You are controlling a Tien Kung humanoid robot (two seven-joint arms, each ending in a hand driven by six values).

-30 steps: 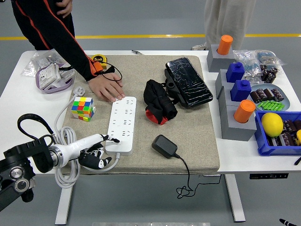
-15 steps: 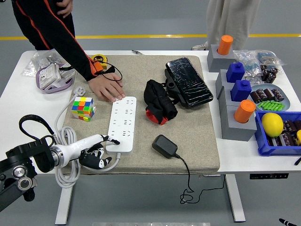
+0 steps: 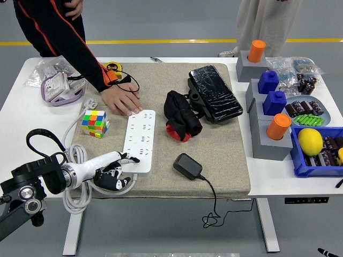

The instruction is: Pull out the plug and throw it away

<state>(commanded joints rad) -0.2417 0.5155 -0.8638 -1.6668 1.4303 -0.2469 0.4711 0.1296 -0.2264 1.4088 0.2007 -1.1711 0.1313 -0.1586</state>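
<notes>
A black plug adapter (image 3: pixel 187 165) lies loose on the beige mat (image 3: pixel 228 150), right of the white power strip (image 3: pixel 140 136). Its thin black cable (image 3: pixel 214 202) hangs over the table's near edge. My left hand (image 3: pixel 117 168) is at the strip's near end. Its white index finger lies out on the strip, the black fingers curl loosely below it, and it holds nothing. A person's hand (image 3: pixel 122 100) presses flat on the mat at the strip's far end. My right hand is out of view.
A Rubik's cube (image 3: pixel 94 123) stands left of the strip, with the strip's thick white cord (image 3: pixel 75 199) coiled in front. A black pouch (image 3: pixel 181 120) and a wrapped black pack (image 3: pixel 214 92) lie mid-mat. Grey blocks (image 3: pixel 270 143) and a blue bin (image 3: pixel 301 167) with a lemon (image 3: pixel 310 141) are at the right.
My left arm and hand have shifted slightly right and up along the strip's near end. The plug adapter and the person's hand have stayed put.
</notes>
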